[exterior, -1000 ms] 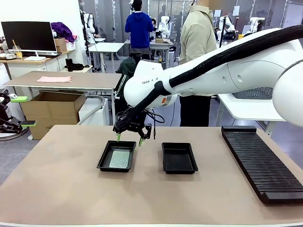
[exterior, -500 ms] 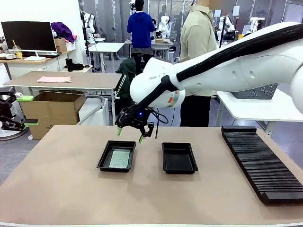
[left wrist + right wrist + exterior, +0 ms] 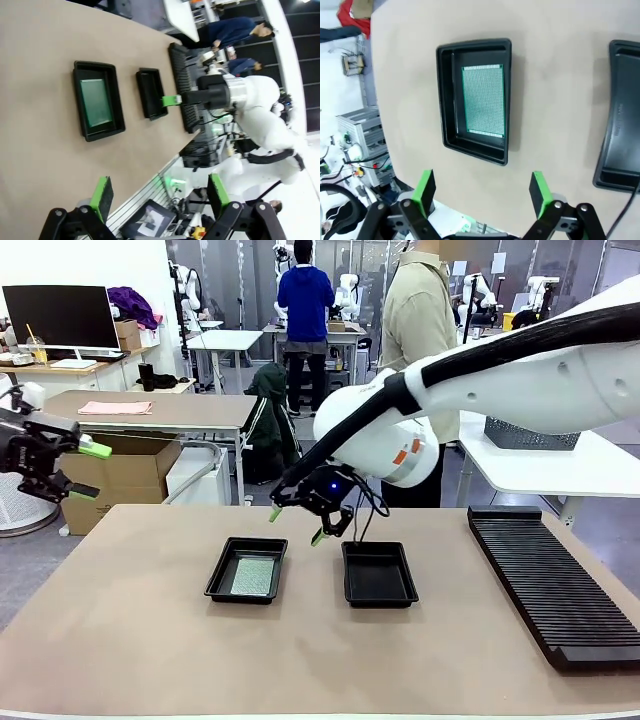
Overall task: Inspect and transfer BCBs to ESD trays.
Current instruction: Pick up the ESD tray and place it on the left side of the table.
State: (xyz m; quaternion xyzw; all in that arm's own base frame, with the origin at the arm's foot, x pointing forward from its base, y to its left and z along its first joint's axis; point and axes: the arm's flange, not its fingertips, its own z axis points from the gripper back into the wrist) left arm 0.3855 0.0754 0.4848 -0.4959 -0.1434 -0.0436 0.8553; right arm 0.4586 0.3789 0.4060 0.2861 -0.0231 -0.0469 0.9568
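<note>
The tan table [image 3: 130, 640] fills the foreground, and the white right arm [image 3: 480, 390] reaches across it from the right. A long black rack [image 3: 555, 585] lies along the right side. Two black trays sit side by side near the middle. The left tray [image 3: 222, 580] holds a BCB [image 3: 253, 576] flat on its floor, with the right tray [image 3: 378, 573] just beside it. The right gripper [image 3: 296, 525] hangs above the gap between them, jaws spread and empty. The left gripper [image 3: 90, 472] hangs beyond the table's left edge, jaws also spread and empty.

L gripper [image 3: 90, 472] is held open, raised at far left; R gripper [image 3: 296, 525] is held open, angled down, near centre.
</note>
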